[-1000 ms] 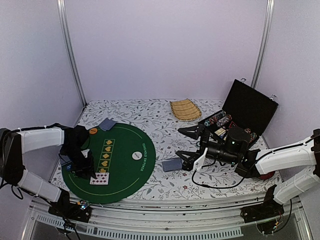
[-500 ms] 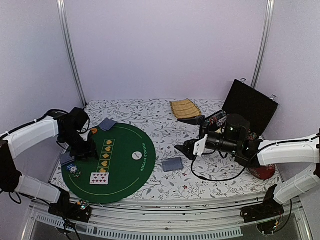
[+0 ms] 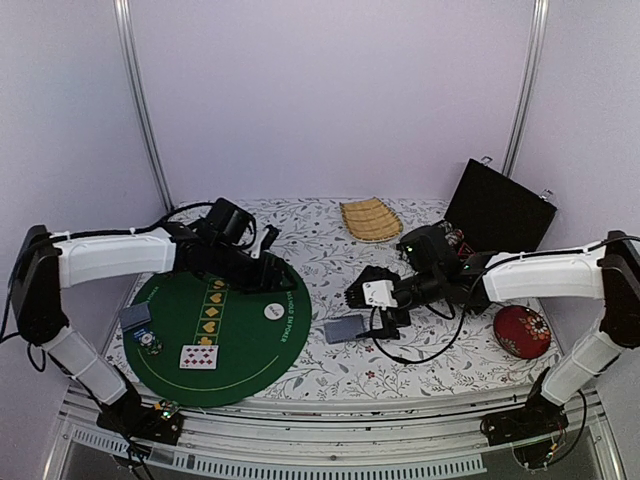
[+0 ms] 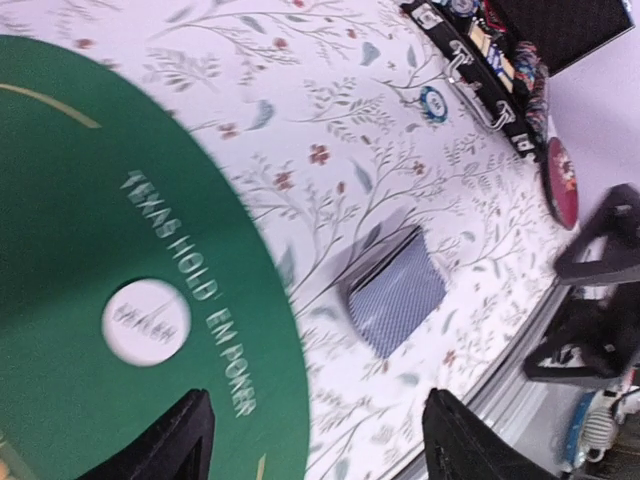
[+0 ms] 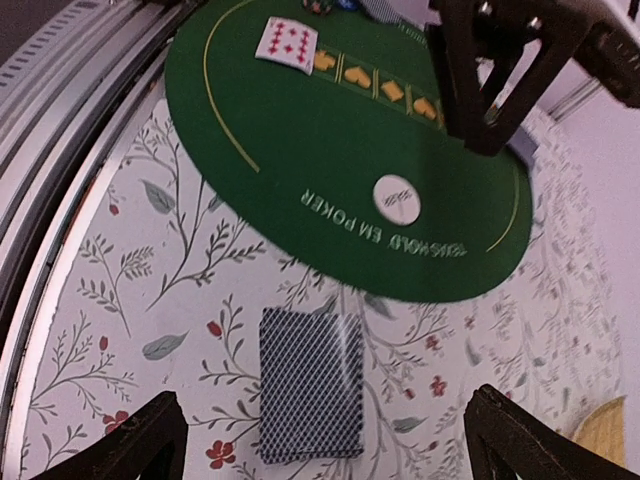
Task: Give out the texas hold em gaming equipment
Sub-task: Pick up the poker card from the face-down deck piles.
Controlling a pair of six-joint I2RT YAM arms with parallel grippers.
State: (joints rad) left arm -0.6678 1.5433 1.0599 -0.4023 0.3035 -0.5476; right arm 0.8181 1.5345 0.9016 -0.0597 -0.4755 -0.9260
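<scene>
Your left arm has swung off the near-left part of the green mat (image 3: 240, 350), where it hung over the face-up card (image 3: 198, 357) a second ago. It now reaches across the mat's far side toward the middle of the counter (image 3: 300, 225). The left claw (image 4: 318, 432) is spread wide with nothing in it, and its camera looks straight at the deck (image 4: 395, 290). The right arm has folded in too: the right claw (image 5: 322, 410), wide open and empty, hangs over that same deck. The deck lies face down on the counter just right of the mat's edge and has not moved.

I read this as one deal finished and the next draw starting. The face-up card, a small heap of tokens (image 3: 150, 341) and a grey-blue card (image 3: 133, 317) sit at the mat's near-left edge — most of the dealing looks left to do.

Watch the crowding: both claws aim at one deck and are near each other, so only one should go down. The white dealer button (image 3: 273, 312) lies on the mat between the left claw and the deck. Farther right, the open black case (image 3: 500, 215) holds more tokens, and one loose token (image 4: 432, 101) lies in front of it. The red cushion (image 3: 522, 330) and woven tray (image 3: 370, 218) sit well apart from the deck — neither belongs to the deal.
</scene>
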